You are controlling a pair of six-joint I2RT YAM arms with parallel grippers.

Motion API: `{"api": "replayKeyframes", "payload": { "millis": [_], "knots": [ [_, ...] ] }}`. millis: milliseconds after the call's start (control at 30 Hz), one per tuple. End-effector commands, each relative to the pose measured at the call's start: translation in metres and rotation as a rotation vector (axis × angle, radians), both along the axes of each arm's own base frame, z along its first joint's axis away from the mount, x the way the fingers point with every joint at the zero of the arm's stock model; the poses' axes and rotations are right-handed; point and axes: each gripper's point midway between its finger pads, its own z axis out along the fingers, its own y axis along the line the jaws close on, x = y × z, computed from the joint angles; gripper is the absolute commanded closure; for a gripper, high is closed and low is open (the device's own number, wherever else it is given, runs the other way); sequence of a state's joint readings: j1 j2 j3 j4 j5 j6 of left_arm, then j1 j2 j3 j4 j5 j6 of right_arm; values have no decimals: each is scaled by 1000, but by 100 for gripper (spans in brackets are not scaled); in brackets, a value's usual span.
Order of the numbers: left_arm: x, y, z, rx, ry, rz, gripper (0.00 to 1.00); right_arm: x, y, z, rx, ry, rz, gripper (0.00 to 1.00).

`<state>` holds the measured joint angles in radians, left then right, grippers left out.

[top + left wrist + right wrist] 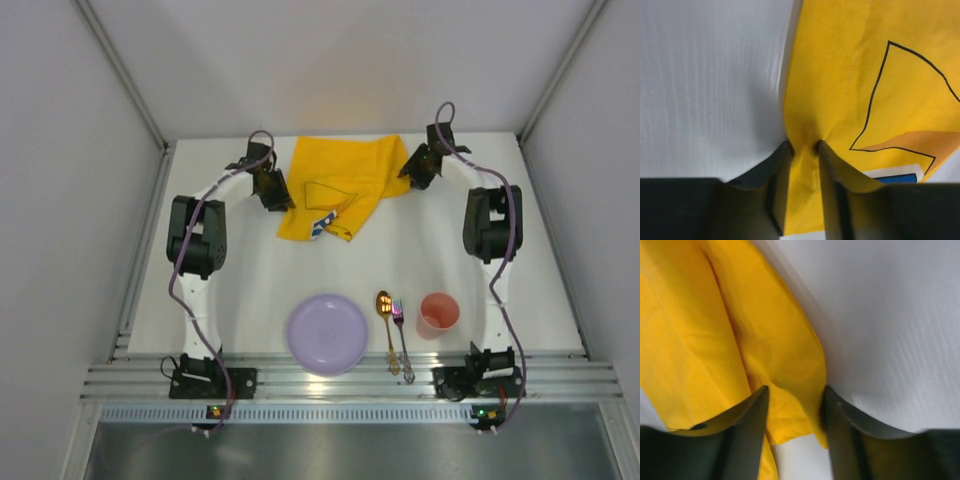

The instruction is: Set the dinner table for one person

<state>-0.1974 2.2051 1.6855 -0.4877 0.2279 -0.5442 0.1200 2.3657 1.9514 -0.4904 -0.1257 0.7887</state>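
Observation:
The yellow printed cloth mat [345,180] lies rumpled and partly folded at the back middle of the white dinner table [250,280]. My left gripper [275,200] is at the mat's left edge. In the left wrist view it [803,146] is still closing on the edge of the mat [840,75]. My right gripper [408,175] is at the mat's right corner. In the right wrist view its jaws [794,392] stand apart, with the mat's corner [790,410] loose between them.
A lilac plate [327,333] sits near the front edge. To its right lie a gold spoon [385,305] and an iridescent fork [400,335], then a pink cup [438,314]. Aluminium rails edge the table, with white walls around it.

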Motion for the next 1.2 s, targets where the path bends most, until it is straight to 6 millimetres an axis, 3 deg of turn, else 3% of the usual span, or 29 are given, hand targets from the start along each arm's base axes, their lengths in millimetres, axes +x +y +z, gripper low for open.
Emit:
{"api": "replayKeyframes", "payload": {
  "millis": [0,67,100,233,267,333,400,433,467,533,567,600,633,667,700,767,800,833,867,933,967,1033,1067,1100,1133,1167],
  "knots": [
    [-12,-10,-27,-42,73,-40,71,-15,21,-15,15,53,53,61],
    [-12,-14,-24,-64,75,-49,86,-20,23,-19,12,63,68,71],
    [-9,-16,-18,-73,67,-47,100,-21,22,-16,10,58,71,79],
    [-3,-17,11,-78,39,-50,100,-14,15,3,-7,14,82,97],
    [4,-15,34,-75,-1,-45,100,-15,9,10,-15,13,82,100],
    [1,-8,56,-55,-6,-37,100,-6,-1,33,-39,-25,88,100],
    [9,5,105,-47,-93,0,100,-10,-23,48,-60,-5,68,100],
    [9,17,118,-41,-103,29,100,-6,-31,63,-65,-28,72,100],
    [9,24,144,-42,-152,51,100,-5,-51,68,-69,-19,44,100],
    [14,40,170,-37,-209,108,100,-12,-63,76,-64,14,42,100],
    [16,53,180,-38,-226,141,100,-11,-99,78,-60,24,-10,100],
    [18,59,196,-46,-259,162,100,-16,-107,69,-49,70,-16,100],
    [21,66,200,-40,-271,180,100,-11,-111,77,-20,54,-11,100],
    [24,74,196,-29,-262,197,100,-11,-124,76,-6,60,-23,100],
    [27,77,196,-21,-264,202,100,-13,-126,61,11,99,-22,99],
    [32,87,178,-3,-227,233,100,-9,-128,61,63,95,-15,85],
    [33,89,169,5,-209,241,100,-8,-125,57,80,99,-5,47],
    [34,89,162,10,-197,242,100,-10,-121,56,97,104,8,28],
    [36,89,146,15,-167,240,100,-10,-117,56,100,102,22,1],
    [36,89,130,16,-134,244,91,-14,-111,55,101,105,52,0],
    [34,87,114,12,-98,242,87,-14,-106,64,92,80,71,0],
    [34,85,99,0,-71,243,85,-22,-101,64,78,85,94,0],
    [33,84,87,-6,-44,241,85,-20,-95,81,70,34,108,0],
    [33,83,82,-8,-32,242,86,-22,-86,89,80,11,134,0],
    [32,83,77,-10,-20,245,88,-30,-78,81,87,24,156,0],
    [32,83,68,-7,-3,250,88,-31,-63,95,90,-17,193,0]
  ]
}}
